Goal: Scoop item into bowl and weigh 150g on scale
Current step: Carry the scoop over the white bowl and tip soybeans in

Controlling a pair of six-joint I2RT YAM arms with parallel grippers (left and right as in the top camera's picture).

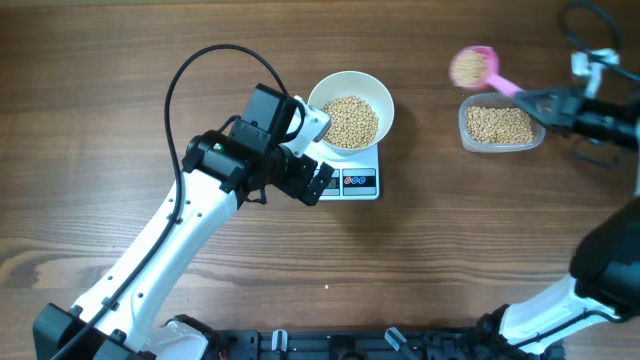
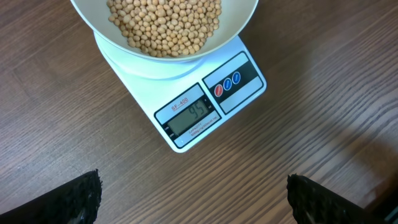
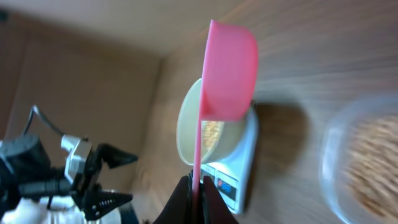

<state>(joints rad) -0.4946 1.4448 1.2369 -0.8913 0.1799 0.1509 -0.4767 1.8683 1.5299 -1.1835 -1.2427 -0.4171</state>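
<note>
The big wooden desk held it all. The left arm reached across it and hung beside the scale, and the left fingers were spread wide with nothing in them. The right arm came in from the far side, and the right fingers were pressed tight on the thin handle of a pink scoop. The white scale sat near the middle of the desk with the white bowl on top. A clear tub stood well apart from it, by the right arm. The scoop was up in the air, just past the tub on the bowl's side, and it looked full, though blurry. The beans lay in a good heap in the bowl, with more in the tub. The tiny screen looked like it said 95, so I thought the bowl was short of 150. I guessed this was the carrying step, with a fresh scoop meant for the bowl. Next the scoop would need to get right over the bowl and tip slowly, a few beans at a time, with an eye on the screen so it did not go past
</note>
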